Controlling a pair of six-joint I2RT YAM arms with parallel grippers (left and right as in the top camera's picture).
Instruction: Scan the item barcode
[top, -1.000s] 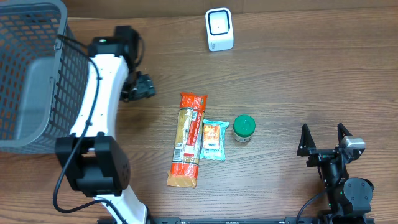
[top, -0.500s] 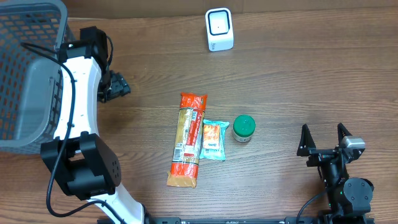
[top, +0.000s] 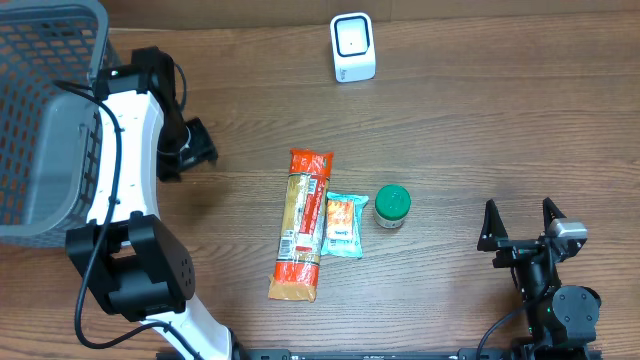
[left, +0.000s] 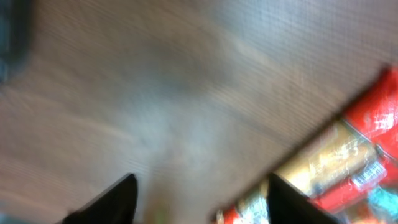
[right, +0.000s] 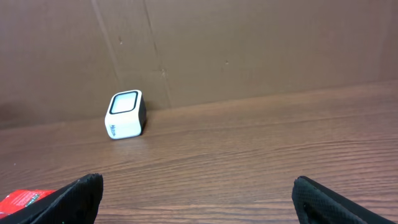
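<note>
1. The overhead view alone shows the whole layout; a long red-and-orange packet (top: 302, 225) lies mid-table (top: 480, 120), a small teal sachet (top: 342, 226) touches its right edge, and a green-lidded jar (top: 392, 205) stands just beside the sachet; none of the three is held.
2. The white scanner (top: 352, 47) stands at the far edge, well apart from the items; a grey mesh basket (top: 50, 40) fills the far left corner.
3. From above, the left gripper (top: 195, 150) hangs over bare wood between basket and packet, its jaws hard to read; the left wrist view, though badly blurred, shows the left gripper (left: 202, 199) with fingers apart and nothing between them, and part of the packet (left: 367, 149) at the right.
4. The right gripper (top: 520, 225) sits near the right front edge, jaws spread and empty; its own camera confirms the wide gap (right: 202, 199) and faces the scanner (right: 126, 115) before a cardboard wall (right: 249, 50), with a red packet corner (right: 25, 199) at lower left.
5. The left arm's white links (top: 125, 150) overlap the basket's near side from above.
</note>
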